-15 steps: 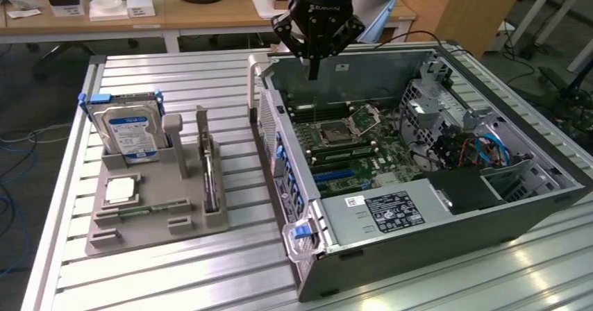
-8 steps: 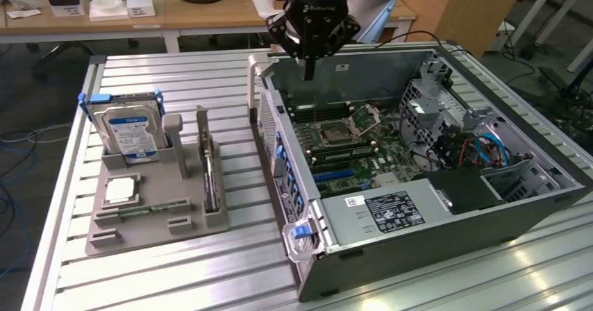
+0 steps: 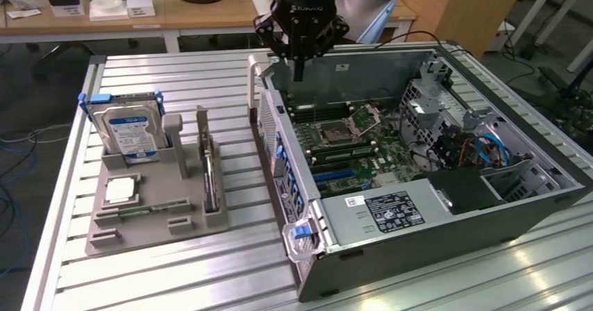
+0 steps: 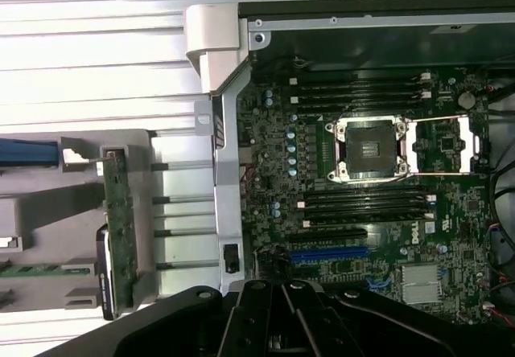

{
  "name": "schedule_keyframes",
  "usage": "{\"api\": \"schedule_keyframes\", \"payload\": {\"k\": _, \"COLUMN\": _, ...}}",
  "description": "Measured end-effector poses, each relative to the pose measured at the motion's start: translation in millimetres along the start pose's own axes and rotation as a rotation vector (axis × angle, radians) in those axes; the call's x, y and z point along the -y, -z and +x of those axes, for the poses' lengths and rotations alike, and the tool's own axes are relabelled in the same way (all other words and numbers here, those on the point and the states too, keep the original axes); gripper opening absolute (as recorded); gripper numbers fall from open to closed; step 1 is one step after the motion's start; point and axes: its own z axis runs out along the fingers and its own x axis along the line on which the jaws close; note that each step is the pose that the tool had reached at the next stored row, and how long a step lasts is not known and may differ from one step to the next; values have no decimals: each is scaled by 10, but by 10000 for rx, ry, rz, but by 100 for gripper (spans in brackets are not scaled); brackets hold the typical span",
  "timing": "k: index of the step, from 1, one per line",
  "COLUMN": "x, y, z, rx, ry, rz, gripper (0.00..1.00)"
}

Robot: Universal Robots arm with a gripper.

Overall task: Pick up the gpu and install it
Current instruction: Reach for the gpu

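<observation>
While the open computer case (image 3: 519,207) is lying on its side, the gray holder (image 3: 148,214) beside it is carrying the gpu (image 3: 211,175), standing on edge: thin, dark-faced, green-edged. I am hanging my gripper (image 3: 298,75), fingers pressed together on nothing, above the case's wall nearest the holder. Dell lettering is showing on the motherboard (image 4: 362,212).

Arm (image 3: 301,12) vertical, wrist facing straight down — jaws pressed together, fingertips (image 3: 298,71) lowest.
</observation>
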Motion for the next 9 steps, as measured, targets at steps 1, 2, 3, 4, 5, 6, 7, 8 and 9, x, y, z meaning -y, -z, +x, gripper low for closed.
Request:
{"api": "schedule_keyframes", "payload": {"k": 1, "x": 1, "y": 0, "z": 11, "rx": 0, "ry": 0, "rz": 1, "gripper": 11}}
{"api": "schedule_keyframes", "payload": {"k": 2, "x": 2, "y": 0, "z": 22, "rx": 0, "ry": 0, "rz": 0, "gripper": 11}}
{"api": "schedule_keyframes", "payload": {"k": 3, "x": 3, "y": 1, "z": 33, "rx": 0, "ry": 0, "rz": 1, "gripper": 11}}
{"api": "schedule_keyframes", "payload": {"k": 4, "x": 3, "y": 0, "z": 45, "rx": 0, "ry": 0, "rz": 0, "gripper": 11}}
{"api": "schedule_keyframes", "payload": {"k": 5, "x": 4, "y": 0, "z": 57, "rx": 0, "ry": 0, "rz": 0, "gripper": 11}}
{"api": "schedule_keyframes", "payload": {"k": 6, "x": 5, "y": 1, "z": 68, "rx": 0, "ry": 0, "rz": 1, "gripper": 11}}
{"api": "schedule_keyframes", "payload": {"k": 7, "x": 6, "y": 0, "z": 79, "rx": 0, "ry": 0, "rz": 0, "gripper": 11}}
{"api": "schedule_keyframes", "payload": {"k": 8, "x": 7, "y": 1, "z": 91, "rx": 0, "ry": -1, "rz": 0, "gripper": 11}}
{"api": "schedule_keyframes", "payload": {"k": 9, "x": 8, "y": 1, "z": 102, "rx": 0, "ry": -1, "rz": 0, "gripper": 11}}
